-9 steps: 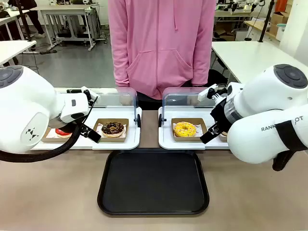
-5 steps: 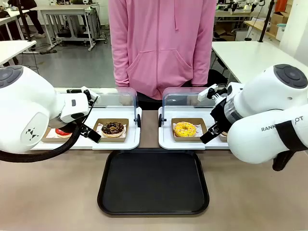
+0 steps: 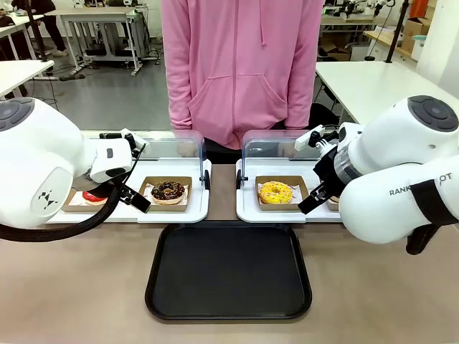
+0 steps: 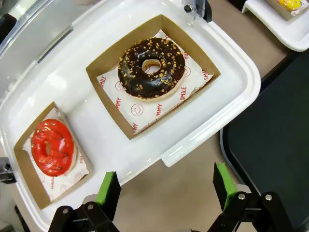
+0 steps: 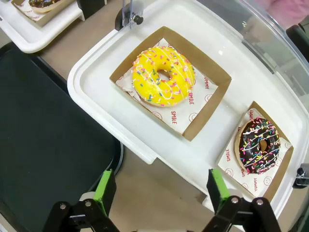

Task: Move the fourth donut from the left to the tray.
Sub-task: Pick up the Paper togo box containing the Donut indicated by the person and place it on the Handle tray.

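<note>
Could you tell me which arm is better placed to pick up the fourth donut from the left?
The right arm. The right gripper, open, hangs over the display tray holding the sprinkled chocolate donut. The left gripper, open, is over the other display tray, with the red donut and crumb-topped donut.

Room is left open above the fourth donut (image 5: 260,145). Beside it the yellow donut (image 5: 163,76) is set, and behind it the clear lid (image 5: 251,26) is raised.
</note>
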{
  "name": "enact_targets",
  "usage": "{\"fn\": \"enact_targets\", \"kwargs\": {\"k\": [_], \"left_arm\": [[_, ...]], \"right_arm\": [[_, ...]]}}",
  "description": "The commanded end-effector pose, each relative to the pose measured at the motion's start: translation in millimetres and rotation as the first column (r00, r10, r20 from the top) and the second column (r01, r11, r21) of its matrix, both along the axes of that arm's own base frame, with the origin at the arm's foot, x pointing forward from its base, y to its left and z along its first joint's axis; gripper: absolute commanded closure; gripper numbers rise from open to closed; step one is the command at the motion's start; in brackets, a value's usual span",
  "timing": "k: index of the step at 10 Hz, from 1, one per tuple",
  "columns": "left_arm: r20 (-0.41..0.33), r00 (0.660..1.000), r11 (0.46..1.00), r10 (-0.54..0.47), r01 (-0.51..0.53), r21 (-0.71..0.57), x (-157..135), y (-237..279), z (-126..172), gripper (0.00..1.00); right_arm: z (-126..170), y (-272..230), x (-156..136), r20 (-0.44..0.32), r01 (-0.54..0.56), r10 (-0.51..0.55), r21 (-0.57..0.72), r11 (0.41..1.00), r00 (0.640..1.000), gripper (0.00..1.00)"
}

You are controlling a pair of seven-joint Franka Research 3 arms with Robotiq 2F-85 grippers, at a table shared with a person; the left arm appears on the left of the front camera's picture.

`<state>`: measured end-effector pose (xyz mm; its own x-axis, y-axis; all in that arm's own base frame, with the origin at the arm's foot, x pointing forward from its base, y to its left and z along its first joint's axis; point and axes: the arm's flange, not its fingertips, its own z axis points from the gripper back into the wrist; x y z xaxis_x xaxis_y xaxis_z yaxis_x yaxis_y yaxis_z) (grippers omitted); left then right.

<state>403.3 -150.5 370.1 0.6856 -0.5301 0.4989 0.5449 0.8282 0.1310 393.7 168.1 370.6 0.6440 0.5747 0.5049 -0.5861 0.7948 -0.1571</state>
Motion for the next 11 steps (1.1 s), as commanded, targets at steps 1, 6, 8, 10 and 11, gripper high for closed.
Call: {"fn": "enact_targets", "kwargs": {"k": [1,6,8,10,11], "left_arm": [[0.000,1.000,1.000,0.000,0.000,0.000,0,0,0,0.00],[-0.038,0.977,0.953,-0.211,0.197,-0.231,13,101,126,0.00],[-0.038,0.943,0.889,-0.329,0.296,-0.348,18,160,135,0.00],[0.037,0.919,0.807,-0.392,0.363,-0.466,10,220,135,0.00],[0.100,0.910,0.767,-0.402,0.394,-0.507,6,249,131,0.00]], "right_arm": [[0,0,0,0.000,0.000,0.000,0.000,1.000,1.000,0.00],[130,-105,8,0.012,-0.066,0.065,0.271,0.960,0.998,0.00],[149,-180,14,0.031,-0.131,0.129,0.360,0.924,0.991,0.00],[142,-255,22,0.054,-0.172,0.166,0.465,0.868,0.985,0.00],[136,-295,22,0.088,-0.199,0.179,0.506,0.839,0.980,0.00]]}}
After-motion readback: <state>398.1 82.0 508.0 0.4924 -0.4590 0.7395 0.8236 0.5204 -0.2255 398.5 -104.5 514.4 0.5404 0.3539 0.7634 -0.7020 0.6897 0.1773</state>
